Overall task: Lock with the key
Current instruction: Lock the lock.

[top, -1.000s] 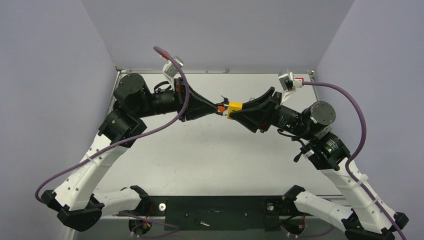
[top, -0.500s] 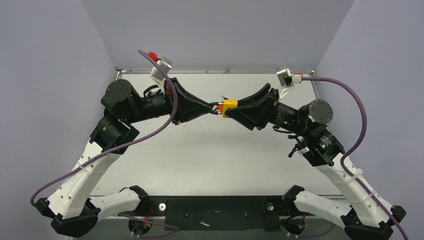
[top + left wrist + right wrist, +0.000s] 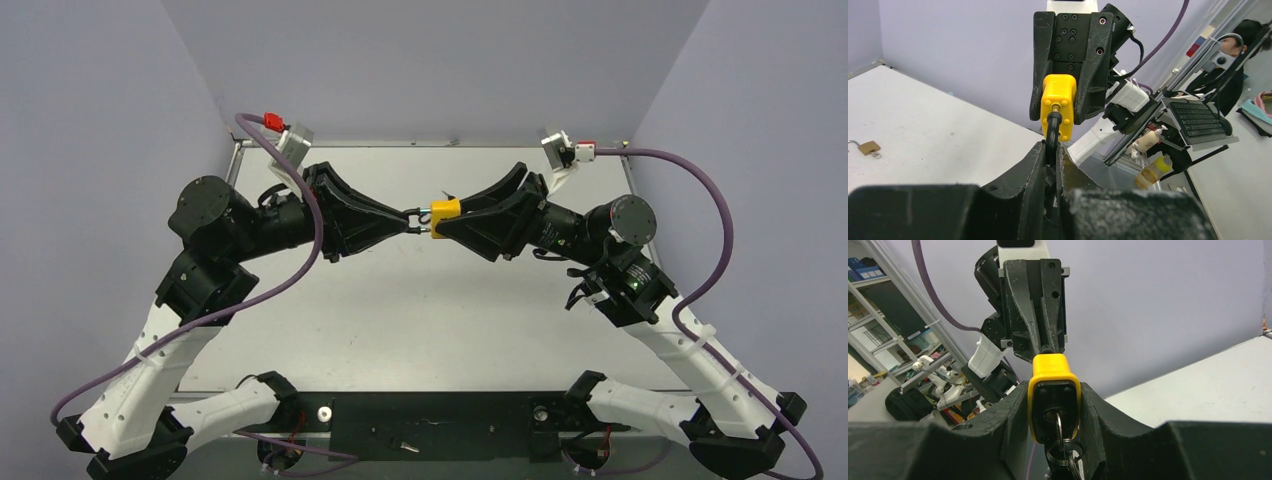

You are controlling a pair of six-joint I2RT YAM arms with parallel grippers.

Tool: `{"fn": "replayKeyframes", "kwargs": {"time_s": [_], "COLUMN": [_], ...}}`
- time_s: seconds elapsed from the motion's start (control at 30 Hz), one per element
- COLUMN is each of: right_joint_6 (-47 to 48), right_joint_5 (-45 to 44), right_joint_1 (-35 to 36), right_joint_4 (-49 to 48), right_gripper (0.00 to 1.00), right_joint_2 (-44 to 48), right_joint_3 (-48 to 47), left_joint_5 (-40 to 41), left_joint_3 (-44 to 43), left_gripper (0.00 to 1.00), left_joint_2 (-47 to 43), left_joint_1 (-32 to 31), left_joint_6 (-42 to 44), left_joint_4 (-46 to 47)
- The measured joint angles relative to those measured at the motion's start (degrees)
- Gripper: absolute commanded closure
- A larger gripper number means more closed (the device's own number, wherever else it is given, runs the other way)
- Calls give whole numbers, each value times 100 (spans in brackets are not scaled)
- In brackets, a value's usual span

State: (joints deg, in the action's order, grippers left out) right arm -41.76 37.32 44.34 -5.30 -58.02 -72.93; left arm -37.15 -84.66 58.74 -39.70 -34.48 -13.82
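Right end effector (image 3: 1054, 392) clamps yellow padlock (image 3: 1050, 371), key (image 3: 1058, 424) inserted; left end effector (image 3: 1050, 151) grips shackle (image 3: 1053, 126)

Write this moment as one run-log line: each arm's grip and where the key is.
left fingers: shut on shackle | right fingers: shut on yellow padlock | key: in padlock | padlock: held above table

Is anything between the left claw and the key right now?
Yes. The left claw is shut on the shackle, and the key sits in the opposite end of the yellow padlock, so the padlock body lies between them, flanked by the right claw gripping it.
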Motion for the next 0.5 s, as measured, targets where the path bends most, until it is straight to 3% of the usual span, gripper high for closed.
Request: {"fn": "replayKeyframes", "kwargs": {"time_s": [0.5], "right_joint_6": [533], "right_joint_5": [17], "right_joint_1": [203], "right_joint_4": [111], "right_gripper": [100], "right_joint_2": [-94], "right_joint_3": [-310], "left_joint_5": [-125], "left_joint_3": [44], "left_gripper": [100], "left_joint_2": [-61], "left_joint_1": [-7], "left_joint_6": [-748], "left_joint_4": [256]}}
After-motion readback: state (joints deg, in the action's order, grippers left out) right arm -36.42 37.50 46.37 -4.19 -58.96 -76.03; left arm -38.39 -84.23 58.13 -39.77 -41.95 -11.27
